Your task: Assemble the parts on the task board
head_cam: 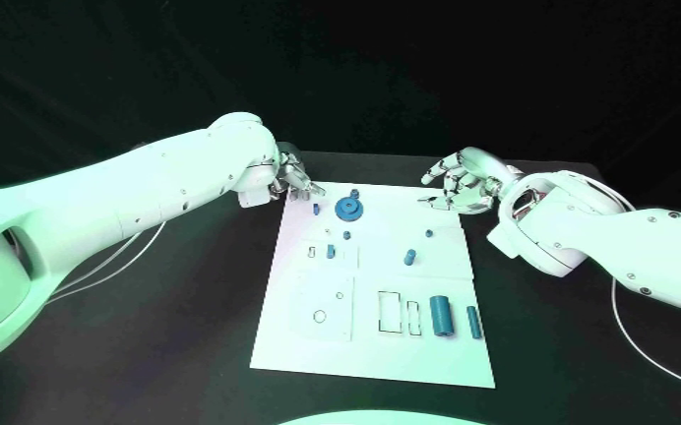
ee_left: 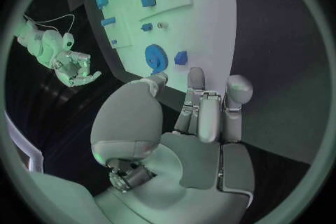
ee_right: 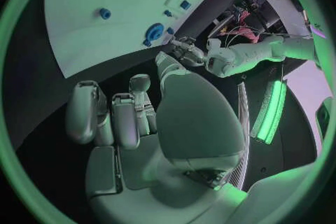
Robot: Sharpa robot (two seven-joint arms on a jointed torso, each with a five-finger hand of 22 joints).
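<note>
The white task board (head_cam: 372, 341) lies in the middle of the black table. A blue gear (head_cam: 349, 210) stands near its far edge, with small blue pieces (head_cam: 331, 251) around it and two blue cylinders (head_cam: 443, 315) toward the near right. My left hand (head_cam: 295, 176) hovers at the board's far left corner, fingers apart and holding nothing. The left wrist view shows that hand (ee_left: 199, 115) just short of the gear (ee_left: 155, 57). My right hand (head_cam: 457, 181) hangs over the far right corner, spread and empty. From the right wrist, its fingers (ee_right: 129, 115) stay off the board (ee_right: 84, 39).
Bare black table (head_cam: 142, 346) lies on both sides of the board. Thin pale cables run over the table at the left (head_cam: 106, 253) and at the right (head_cam: 625, 332). Empty outlined slots (head_cam: 389, 312) mark the board's near half.
</note>
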